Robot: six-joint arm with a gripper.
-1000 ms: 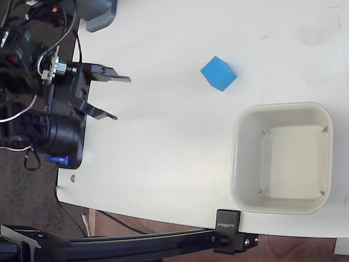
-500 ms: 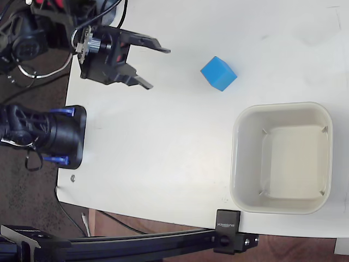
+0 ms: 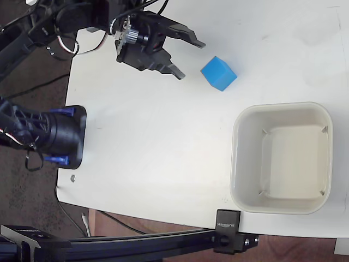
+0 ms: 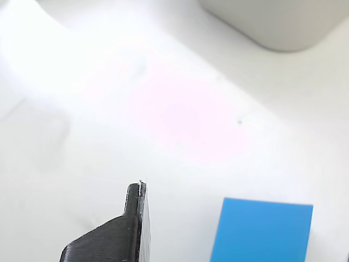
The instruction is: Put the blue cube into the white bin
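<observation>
While the hand (image 3: 191,59) hovers with fingers spread and empty just left of the blue cube (image 3: 218,73) on the counter (image 3: 163,142), well apart from the white bin (image 3: 281,157), the cube looks light, rigid and matte: pinch two opposite flat faces. Wrist view crops the cube, shows one finger (image 4: 117,232).

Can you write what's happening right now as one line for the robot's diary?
end effector: open, left of blue cube, not touching | cube: on table | white bin: empty

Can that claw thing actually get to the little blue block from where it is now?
Probably yes. The gripper is open, its fingers pointing at the blue cube, with only bare table between them. The white bin sits well off to the side.
</observation>
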